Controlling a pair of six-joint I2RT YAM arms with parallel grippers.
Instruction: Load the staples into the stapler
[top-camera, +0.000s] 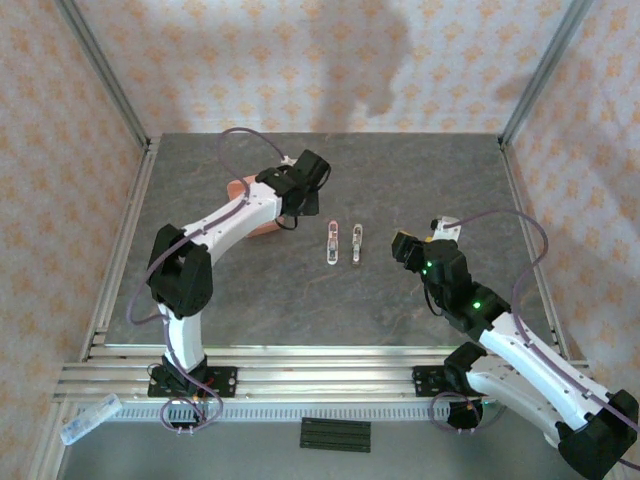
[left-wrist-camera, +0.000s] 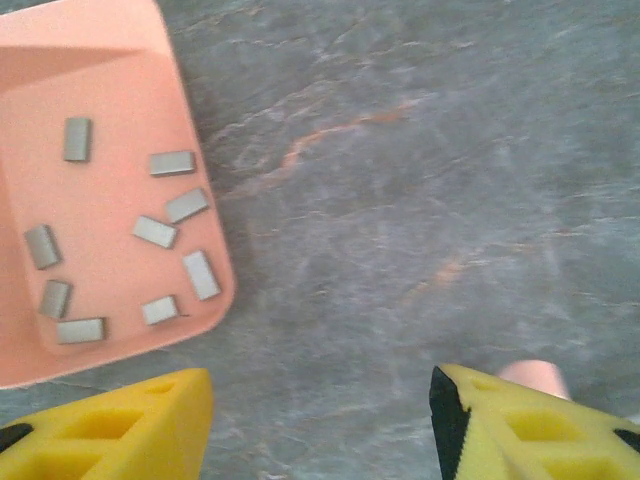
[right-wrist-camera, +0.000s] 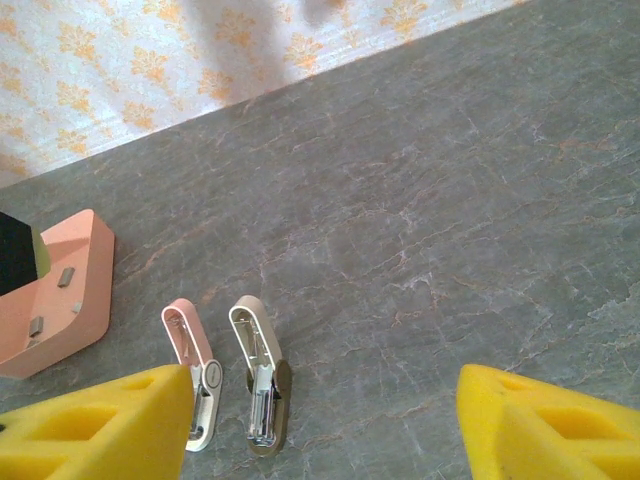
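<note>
- Table: grey, stone-look top
- Tray: salmon, left of centre; the left claw hovers by its corner, jaws wide apart with nothing between
- Right claw: jaws wide and empty, over the table right of the stapler
- Stapler: pink and white, hinged open, mid-table between the claws, long axis near to far, just beside a beige stapler
- Staples: nine grey strips loose in the tray, pointing every way
</note>
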